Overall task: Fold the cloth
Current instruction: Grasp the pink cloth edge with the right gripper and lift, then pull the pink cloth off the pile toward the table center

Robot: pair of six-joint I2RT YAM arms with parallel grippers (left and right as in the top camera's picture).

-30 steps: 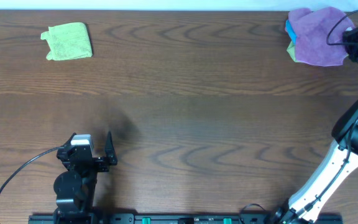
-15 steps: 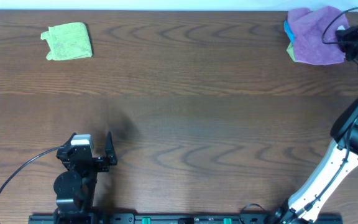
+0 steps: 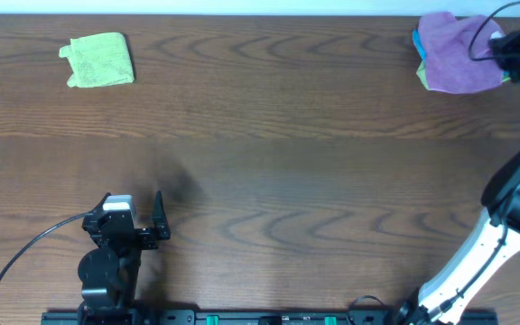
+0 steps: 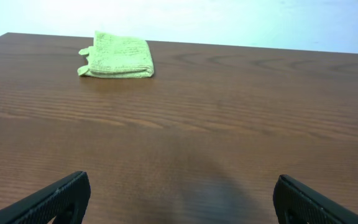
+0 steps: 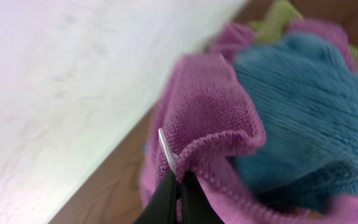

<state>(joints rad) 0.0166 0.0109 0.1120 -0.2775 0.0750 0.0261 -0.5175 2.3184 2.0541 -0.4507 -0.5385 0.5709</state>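
The cloth (image 3: pixel 457 54) sits in the table's (image 3: pixel 287 135) far right corner, bunched into a rumpled mauve heap rather than lying flat. From overhead the heap is a little broader from left to right than from front to back, so its longer side runs roughly along the far table edge; no corner points any clear way. It drapes over a bright blue cloth (image 5: pixel 291 106), which peeks out at the heap's left side. Its nap is soft and fuzzy, with a stitched hem. In the right wrist view, the right gripper (image 5: pixel 179 180) has its fingers pressed together on a raised fold of that hem. The left gripper (image 4: pixel 179 208) hovers spread wide near the front left, well apart from a folded lime-green cloth (image 3: pixel 99 60).
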